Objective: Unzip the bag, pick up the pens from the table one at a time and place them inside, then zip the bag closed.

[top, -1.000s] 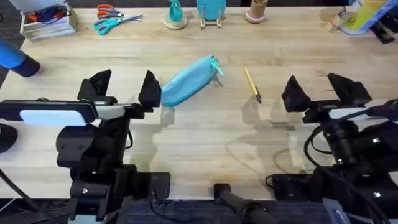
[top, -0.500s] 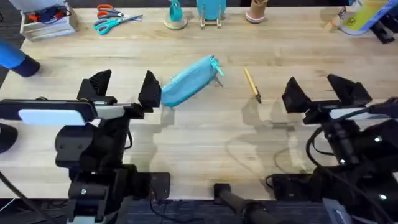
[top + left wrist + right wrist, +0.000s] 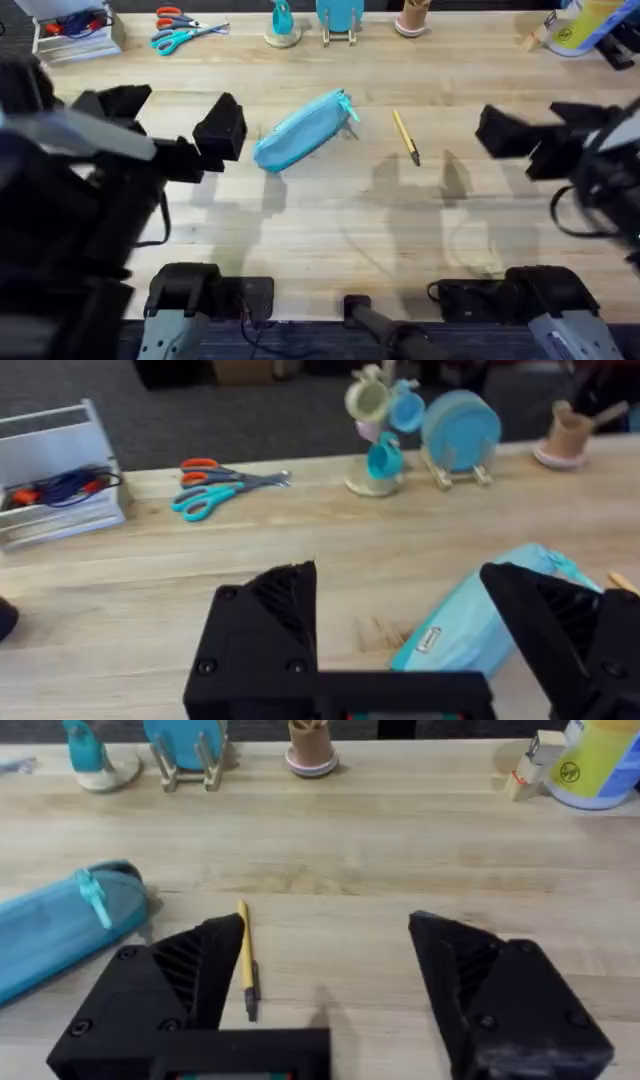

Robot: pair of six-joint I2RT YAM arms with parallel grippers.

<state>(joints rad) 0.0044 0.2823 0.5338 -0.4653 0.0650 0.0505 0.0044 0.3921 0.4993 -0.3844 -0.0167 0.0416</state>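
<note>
Light-blue fabric pouch (image 3: 303,131) lies just right of the left end effector (image 3: 165,115), long axis slanting away. Both end effectors gape wide, empty; the right end effector (image 3: 545,125) sits nearer the yellow pen (image 3: 405,137).

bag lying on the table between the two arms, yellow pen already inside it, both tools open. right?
Not quite: the pen is not inside the bag. The overhead view shows it lying on the table beside the bag, on the right arm's side, apart from it. The rest holds: the bag lies between the arms, and the left tool and right tool are both open.
</note>
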